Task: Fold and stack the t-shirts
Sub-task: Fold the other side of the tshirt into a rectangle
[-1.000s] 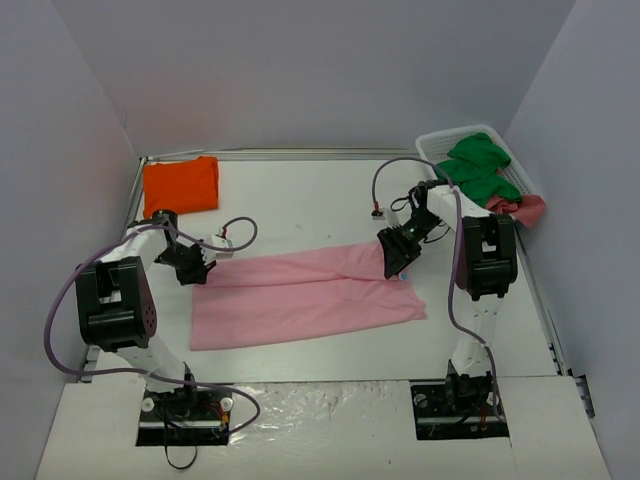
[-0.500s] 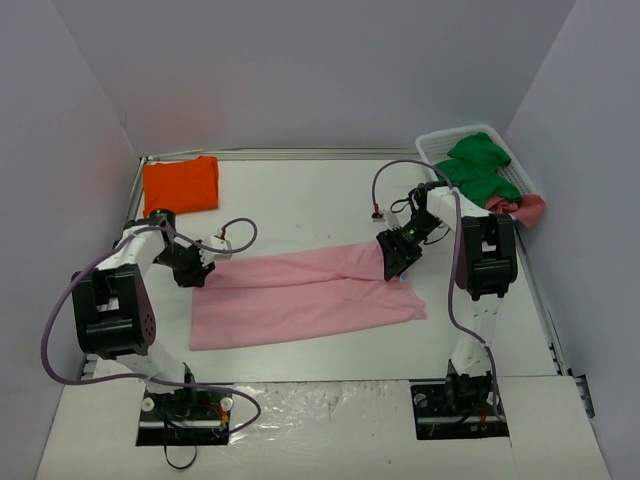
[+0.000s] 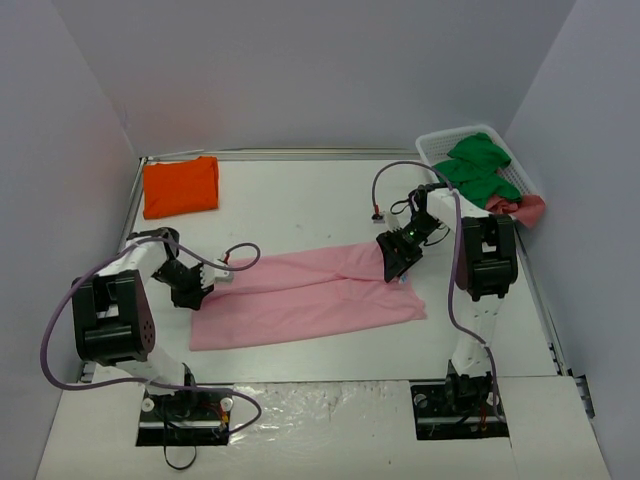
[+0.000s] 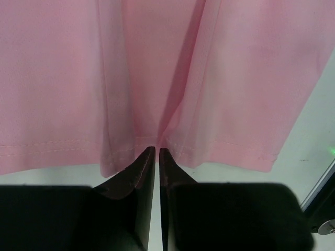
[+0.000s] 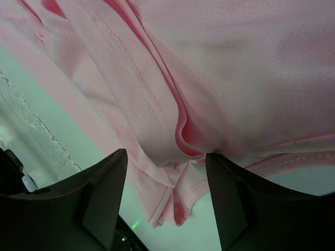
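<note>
- Pink t-shirt: lies folded into a long flat band across the middle of the table, running from near the left edge toward the right edge, with its near side well back from the arm bases.
- Orange t-shirt: a folded square in the far left corner of the table, well apart from the pink one.
- Left gripper: at the pink band's left end. Its fingers are drawn almost together and the tips meet the stitched hem where a crease runs in. Whether any cloth is caught between them cannot be told.
- Right gripper: at the band's right end, by the far edge of the cloth. Its fingers stand apart, with bunched folds and a hem lying between them.
- White basket: in the far right corner, holding green cloth.
</note>
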Tool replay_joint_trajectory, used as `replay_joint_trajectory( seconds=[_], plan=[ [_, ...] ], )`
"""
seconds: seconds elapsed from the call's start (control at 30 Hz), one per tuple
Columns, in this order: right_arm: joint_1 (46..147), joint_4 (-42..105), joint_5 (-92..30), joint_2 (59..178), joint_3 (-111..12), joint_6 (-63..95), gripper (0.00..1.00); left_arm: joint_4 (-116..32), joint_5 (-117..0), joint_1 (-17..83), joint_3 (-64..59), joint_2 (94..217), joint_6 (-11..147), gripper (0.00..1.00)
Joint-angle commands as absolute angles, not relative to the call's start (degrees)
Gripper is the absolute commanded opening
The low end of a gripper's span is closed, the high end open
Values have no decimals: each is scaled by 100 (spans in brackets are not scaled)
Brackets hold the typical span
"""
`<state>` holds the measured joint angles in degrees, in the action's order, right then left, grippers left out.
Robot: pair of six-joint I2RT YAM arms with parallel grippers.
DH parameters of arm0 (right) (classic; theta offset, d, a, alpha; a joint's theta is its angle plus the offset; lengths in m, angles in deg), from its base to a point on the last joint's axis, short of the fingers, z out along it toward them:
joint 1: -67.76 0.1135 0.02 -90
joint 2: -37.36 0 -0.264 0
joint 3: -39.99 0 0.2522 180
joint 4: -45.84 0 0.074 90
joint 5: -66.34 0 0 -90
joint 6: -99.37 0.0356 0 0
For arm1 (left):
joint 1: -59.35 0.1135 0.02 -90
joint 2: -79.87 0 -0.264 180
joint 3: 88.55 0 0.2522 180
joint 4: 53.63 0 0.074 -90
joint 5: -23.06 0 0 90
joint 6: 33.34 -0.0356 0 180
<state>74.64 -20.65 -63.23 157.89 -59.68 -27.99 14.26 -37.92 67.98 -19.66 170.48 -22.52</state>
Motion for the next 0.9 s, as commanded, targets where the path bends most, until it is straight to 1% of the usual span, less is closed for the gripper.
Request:
replay_joint_trajectory(
  seconds=[0.0, 0.2, 0.37, 0.5, 0.6, 0.67, 0.7, 0.77, 0.87],
  plan=[
    [7488, -2285, -6294, 15425, -5929, -2789, 58, 1655, -3820, 6823, -1977, 16697, -2481, 7],
    [7488, -2303, -6294, 15223, -5938, -2798, 59, 2365, -3337, 6876, -1495, 16496, -2385, 7],
    [7488, -2425, -6321, 14917, -5990, -2868, 59, 2736, -2722, 7033, -651, 16153, -1964, 7],
    [7497, -2566, -6391, 14582, -6157, -2974, 60, 2142, -2072, 7262, -220, 15985, -331, 8],
    [7523, -2558, -6268, 14467, -6289, -3027, 62, 1377, -1650, 7403, -210, 15985, 961, 21],
    [7550, -2558, -6233, 14546, -6447, -3088, 62, 807, -1395, 7455, -298, 16038, 1802, 21],
    [7558, -2566, -6241, 14590, -6517, -3106, 62, 647, -1350, 7491, -307, 16142, 2016, 21],
    [7628, -2558, -6276, 14783, -6719, -3193, 62, 470, -1219, 7500, -237, 16379, 2464, 25],
    [7716, -2602, -6426, 15187, -7071, -3281, 62, 390, -999, 7579, -61, 16714, 2879, 27]
  ],
)
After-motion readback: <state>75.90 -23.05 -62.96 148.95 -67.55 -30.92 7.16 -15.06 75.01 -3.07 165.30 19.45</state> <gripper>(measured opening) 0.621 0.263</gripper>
